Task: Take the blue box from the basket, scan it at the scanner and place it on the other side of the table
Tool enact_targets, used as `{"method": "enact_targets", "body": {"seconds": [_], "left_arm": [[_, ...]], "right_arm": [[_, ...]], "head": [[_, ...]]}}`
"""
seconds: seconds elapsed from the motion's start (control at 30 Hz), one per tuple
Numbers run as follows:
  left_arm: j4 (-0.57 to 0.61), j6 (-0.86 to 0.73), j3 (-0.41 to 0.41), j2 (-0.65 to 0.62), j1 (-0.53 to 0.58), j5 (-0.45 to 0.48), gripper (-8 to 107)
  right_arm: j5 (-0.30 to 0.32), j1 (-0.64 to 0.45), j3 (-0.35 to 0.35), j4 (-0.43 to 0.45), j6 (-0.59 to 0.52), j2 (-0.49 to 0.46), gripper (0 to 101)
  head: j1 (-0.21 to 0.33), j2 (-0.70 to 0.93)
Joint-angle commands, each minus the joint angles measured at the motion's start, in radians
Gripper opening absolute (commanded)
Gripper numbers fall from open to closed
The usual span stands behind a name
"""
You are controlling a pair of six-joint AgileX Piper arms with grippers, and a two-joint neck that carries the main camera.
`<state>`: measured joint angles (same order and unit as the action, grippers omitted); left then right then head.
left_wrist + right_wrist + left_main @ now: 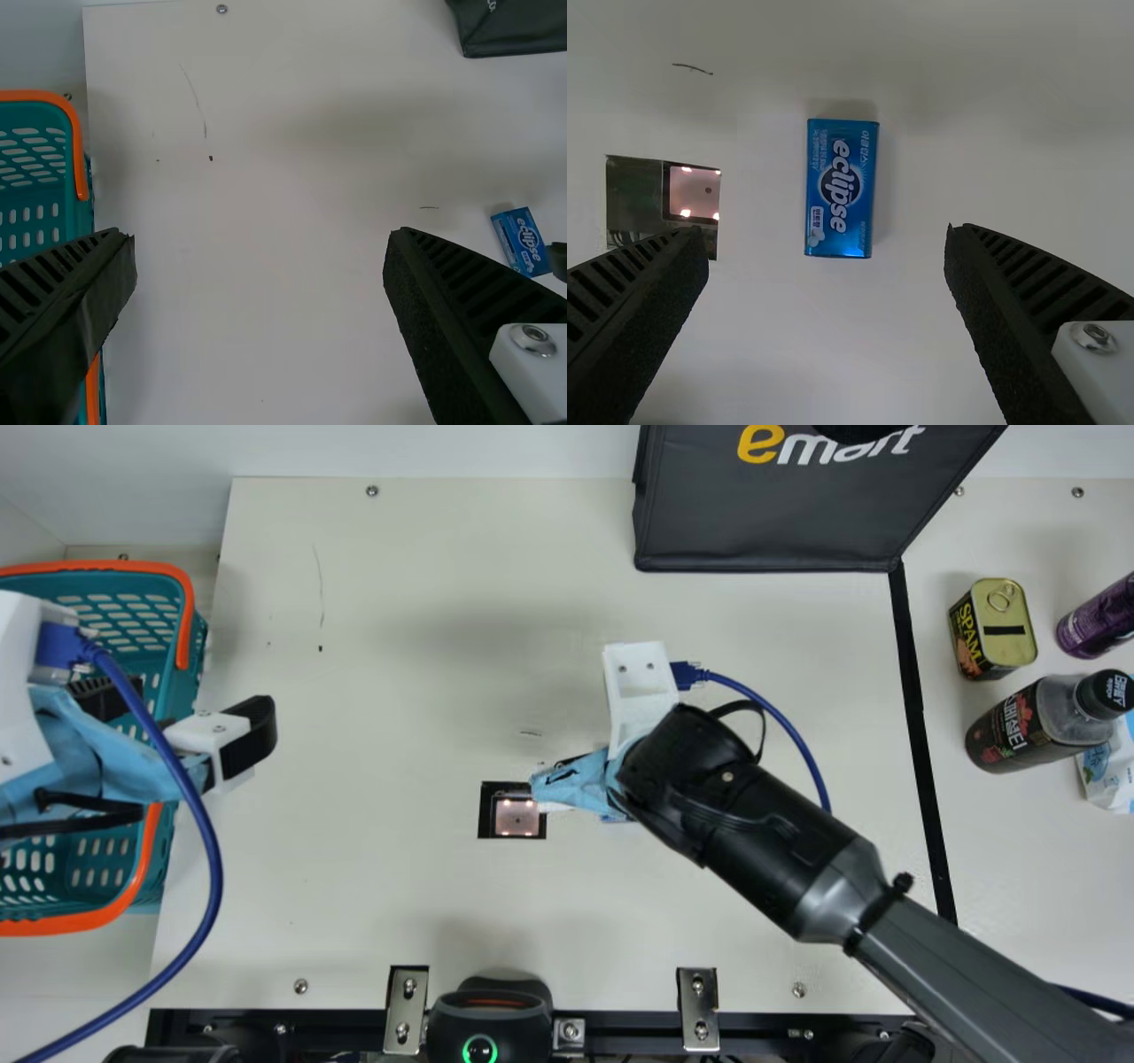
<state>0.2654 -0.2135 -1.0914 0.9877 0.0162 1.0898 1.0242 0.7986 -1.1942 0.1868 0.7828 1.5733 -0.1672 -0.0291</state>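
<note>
Blue box (pixel 842 189) is lying on tabletop (pixel 399 691) below R end effector (pixel 827 237), approx. mid-task.
R end effector is gaping, gripping nothing; L end effector (pixel 259 237) is hanging open, empty, w/ basket (pixel 115 567) sitting beneath/beside it. Basket step is looking done; scanner (pixel 516 817) is glowing just beside R end effector, can't tell re: scan. R regrasp, poss. scan & far-side drop-off are remaining.
</note>
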Motion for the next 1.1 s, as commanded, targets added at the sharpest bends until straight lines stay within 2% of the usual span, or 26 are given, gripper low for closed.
{"method": "enact_targets", "body": {"seconds": [0.0, 0.43, 1.07], "left_arm": [[0.000, 0.000, 0.000, 0.000, 0.000, 0.000, 90], [0.000, 0.000, 0.000, 0.000, 0.000, 0.000, 90], [0.000, 0.000, 0.000, 0.000, 0.000, 0.000, 90]], "right_arm": [[-0.023, 0.002, 0.011, -0.003, 0.009, 0.012, 95], [-0.137, -0.012, 0.085, -0.019, 0.029, 0.092, 95], [-0.177, -0.031, 0.105, -0.023, 0.041, 0.157, 95]], "head": [[0.029, 0.002], [0.029, 0.002], [0.029, 0.002]]}}
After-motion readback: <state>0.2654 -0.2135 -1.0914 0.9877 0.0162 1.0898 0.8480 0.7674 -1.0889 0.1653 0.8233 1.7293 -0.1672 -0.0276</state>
